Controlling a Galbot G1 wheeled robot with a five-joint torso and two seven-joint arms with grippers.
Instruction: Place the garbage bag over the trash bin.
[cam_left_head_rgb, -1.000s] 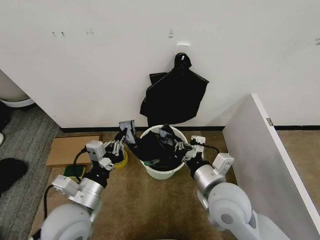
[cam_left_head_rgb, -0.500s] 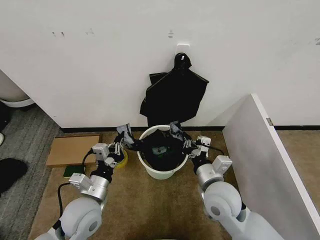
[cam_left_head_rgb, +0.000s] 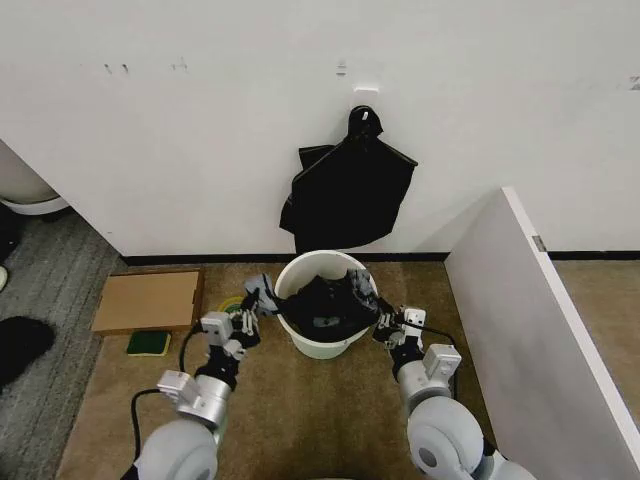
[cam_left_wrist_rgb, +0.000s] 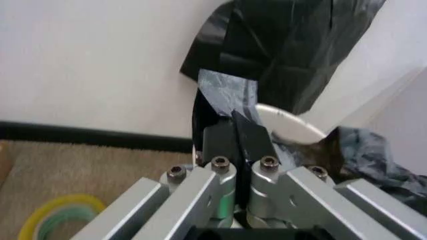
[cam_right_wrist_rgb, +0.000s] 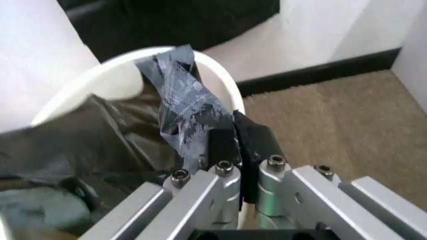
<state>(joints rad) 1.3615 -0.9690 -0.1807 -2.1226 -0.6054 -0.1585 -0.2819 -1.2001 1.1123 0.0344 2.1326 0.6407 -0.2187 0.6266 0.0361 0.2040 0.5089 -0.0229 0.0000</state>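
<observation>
Gripping status: both grippers pinch the garbage bag (cam_left_head_rgb: 322, 303) at opposite sides of the trash bin (cam_left_head_rgb: 318, 343).
Trash bin: a round cream-white bucket standing upright on the brown carpet (cam_left_head_rgb: 300, 410), close to the base of the white wall (cam_left_head_rgb: 200, 120).
Garbage bag: thin glossy black film, lying mostly inside the trash bin, with a corner raised at each side of the rim; the rim on the wall side of the trash bin is bare.
Left gripper (cam_left_head_rgb: 256, 305): positioned just beside the trash bin, on its left; jaws closed on a flap of the garbage bag, which stands up above the fingertips (cam_left_wrist_rgb: 235, 134) in the left wrist view.
Right gripper (cam_left_head_rgb: 376, 312): positioned just beside the trash bin, on its right; jaws closed on a crumpled strip of the garbage bag (cam_right_wrist_rgb: 179, 95), which rises over the rim (cam_right_wrist_rgb: 220, 75) in the right wrist view.
Black bundle (cam_left_head_rgb: 348, 188): hangs on the wall above the trash bin, apart from it.
Yellow tape roll (cam_left_wrist_rgb: 57, 215): lies flat on the carpet, to the left of the trash bin, near the left gripper.
Cardboard piece (cam_left_head_rgb: 148, 300): lies flat on the carpet, farther left of the trash bin.
Green pad (cam_left_head_rgb: 148, 343): lies just beside the cardboard piece, well apart from the trash bin.
Grey panel (cam_left_head_rgb: 530, 340): stands to the right of the trash bin.
</observation>
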